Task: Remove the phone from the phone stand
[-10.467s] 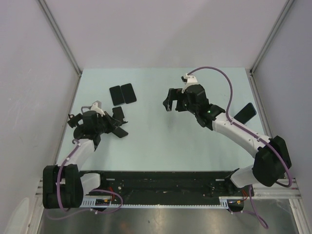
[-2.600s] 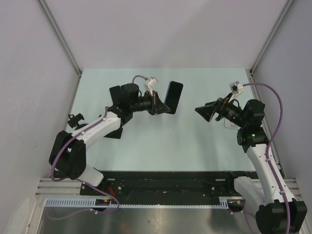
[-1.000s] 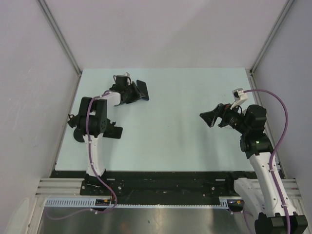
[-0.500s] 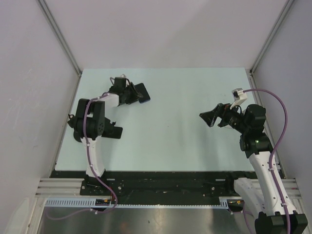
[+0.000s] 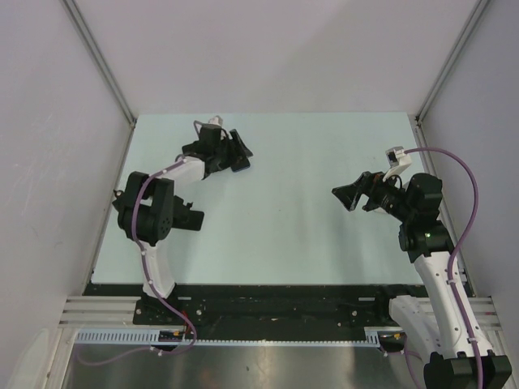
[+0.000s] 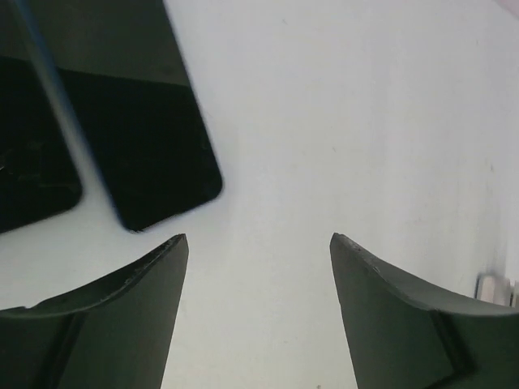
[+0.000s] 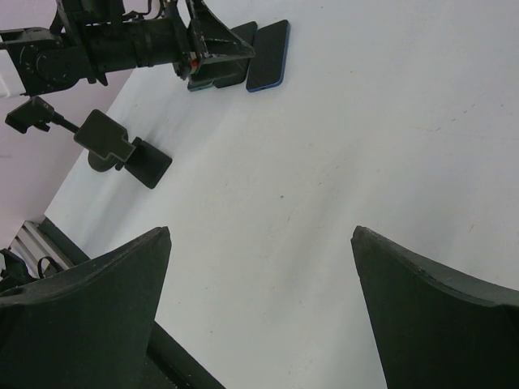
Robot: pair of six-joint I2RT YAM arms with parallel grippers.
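Nearest, the right gripper [image 7: 259, 235] hangs above the pale table [image 7: 349, 146], its jaws spread wide with nothing between them. Further left, the black phone stand [image 5: 185, 217] sits beside the left arm's lower links. Only the right wrist view separates its tilted plate from its foot.

Farther off, at the table's far left, the left gripper [image 6: 255, 243] is parted too, gripping nothing. The phone [image 6: 146, 121] lies flat on the table just ahead of its fingers [image 6: 122, 308], well apart from the stand. It is a dark glassy slab with rounded corners and a thin blue edge. Its far end is cut off by the frame. A second phone [image 6: 28, 162] lies just beside it, also cropped. From above, the gripper hides most of both, so they are hard to tell apart there.
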